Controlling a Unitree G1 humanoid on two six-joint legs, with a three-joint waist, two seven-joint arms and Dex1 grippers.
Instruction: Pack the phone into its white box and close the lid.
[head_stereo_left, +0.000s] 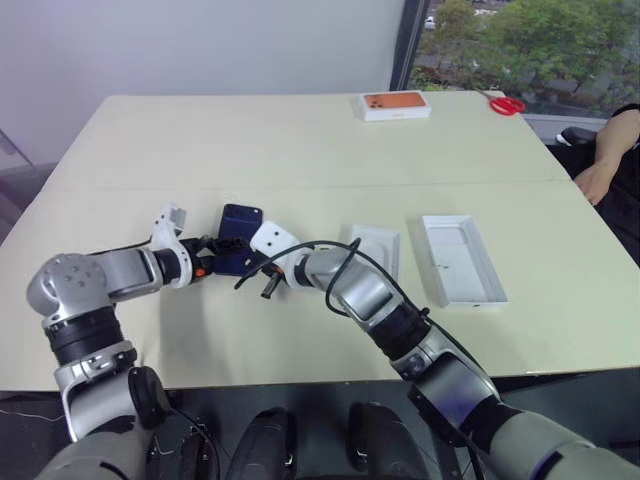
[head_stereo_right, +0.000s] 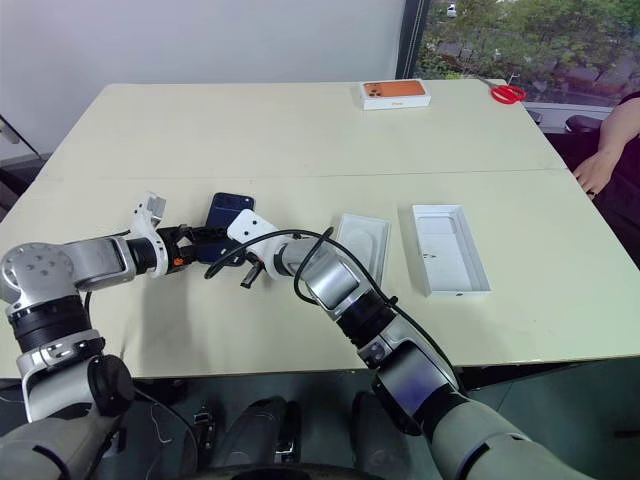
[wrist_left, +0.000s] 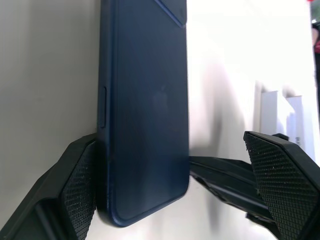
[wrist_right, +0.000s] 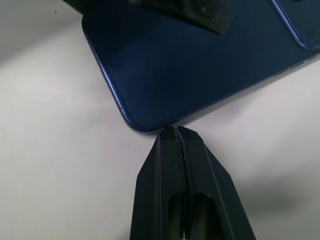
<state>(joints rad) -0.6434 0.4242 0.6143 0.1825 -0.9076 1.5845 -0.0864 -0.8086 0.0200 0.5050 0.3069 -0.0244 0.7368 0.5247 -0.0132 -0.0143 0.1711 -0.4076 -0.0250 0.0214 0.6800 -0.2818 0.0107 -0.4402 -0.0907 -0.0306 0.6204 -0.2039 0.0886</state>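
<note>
The phone (head_stereo_right: 226, 222) lies flat on the cream table (head_stereo_right: 300, 130), back face up with its camera corner pointing away from the robot, well to the left of the other packing pieces. The left end effector (head_stereo_left: 215, 250) reaches in from the left with its two black fingers spread wide; in the left wrist view one textured finger pad (wrist_left: 80, 192) sits against the phone's long edge near a rounded corner, while the other pad (wrist_left: 282, 180) stands well clear on the far side of the phone. The right end effector (wrist_right: 176, 131) comes in from the right with its fingers pressed fully together, gripping nothing, and its joined tip meets the phone's edge close to a rounded corner. To the right of the phone, just past the right arm, lies a thin white insert (head_stereo_right: 364, 240) with a rounded recess. Further right, apart from it, the white box (head_stereo_right: 449, 250) rests open side up. Far back on the table sits an orange-printed box (head_stereo_right: 395, 94), and red scissors (head_stereo_right: 508, 94) lie near the table's far right corner. A person's hand (head_stereo_right: 596, 172) rests at the right edge.
</note>
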